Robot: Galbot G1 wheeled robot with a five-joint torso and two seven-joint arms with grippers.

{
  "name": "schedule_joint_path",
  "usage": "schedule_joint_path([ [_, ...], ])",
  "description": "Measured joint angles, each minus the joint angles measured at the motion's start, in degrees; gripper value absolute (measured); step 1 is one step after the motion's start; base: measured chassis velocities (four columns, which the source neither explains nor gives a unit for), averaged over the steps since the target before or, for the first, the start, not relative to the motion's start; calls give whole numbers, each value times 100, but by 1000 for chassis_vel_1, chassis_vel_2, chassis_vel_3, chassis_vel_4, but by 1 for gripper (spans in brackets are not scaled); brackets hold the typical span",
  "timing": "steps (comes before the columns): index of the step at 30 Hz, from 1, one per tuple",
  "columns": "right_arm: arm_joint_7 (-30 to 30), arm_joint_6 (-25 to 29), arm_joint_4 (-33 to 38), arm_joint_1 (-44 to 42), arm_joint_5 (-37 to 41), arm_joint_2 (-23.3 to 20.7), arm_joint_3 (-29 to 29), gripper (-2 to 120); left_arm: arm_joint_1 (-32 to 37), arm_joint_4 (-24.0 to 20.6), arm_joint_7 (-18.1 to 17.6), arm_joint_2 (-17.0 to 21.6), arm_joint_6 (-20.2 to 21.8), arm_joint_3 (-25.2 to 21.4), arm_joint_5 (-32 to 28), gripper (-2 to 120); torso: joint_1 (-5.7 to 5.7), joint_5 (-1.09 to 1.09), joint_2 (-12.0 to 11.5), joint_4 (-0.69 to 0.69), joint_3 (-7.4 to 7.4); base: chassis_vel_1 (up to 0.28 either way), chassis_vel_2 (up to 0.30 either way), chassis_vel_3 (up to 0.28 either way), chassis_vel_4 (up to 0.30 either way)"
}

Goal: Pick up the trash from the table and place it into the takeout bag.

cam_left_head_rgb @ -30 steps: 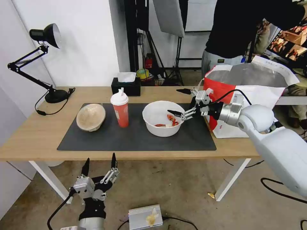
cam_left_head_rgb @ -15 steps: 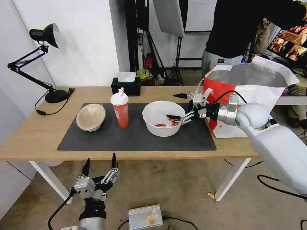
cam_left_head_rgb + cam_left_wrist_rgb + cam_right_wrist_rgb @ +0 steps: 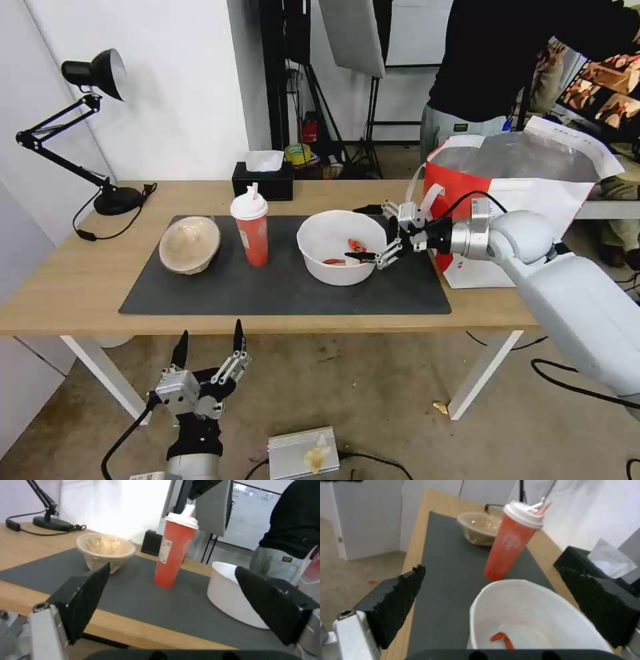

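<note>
On the dark grey mat (image 3: 267,290) of the table (image 3: 73,280) stand a beige pulp bowl (image 3: 189,244), a red paper cup (image 3: 252,230) with a white lid, and a white plastic bowl (image 3: 323,243) holding red scraps. My right gripper (image 3: 355,233) is open at the white bowl's right side. In the right wrist view the white bowl (image 3: 533,615) lies between its wide-spread fingers (image 3: 396,605). The takeout bag (image 3: 533,193) stands open at the table's right end, behind the right arm. Below the table's front edge my left gripper (image 3: 209,333) hangs open, holding nothing.
A black desk lamp (image 3: 100,73) stands at the table's far left. A black tissue box (image 3: 263,177) sits at the back edge behind the cup. A person (image 3: 507,60) stands behind the bag. On the floor below lies a grey box (image 3: 303,453).
My right gripper has moved left and down from beside the bag until its open fingers reach around the white bowl's right side. The left arm has stayed put.
</note>
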Motion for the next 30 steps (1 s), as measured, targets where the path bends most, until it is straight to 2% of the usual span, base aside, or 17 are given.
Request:
schedule_joint_path([
  [16,-438,-115,-266,220,-57,105,-276,100,23,64,-9,-13,-111,35,115,100,0,0,0,0,0,0,0,0,0],
  [30,-480,-208,-541,438,-119,144,-568,100,38,86,-9,-50,-154,66,147,100,0,0,0,0,0,0,0,0,0],
])
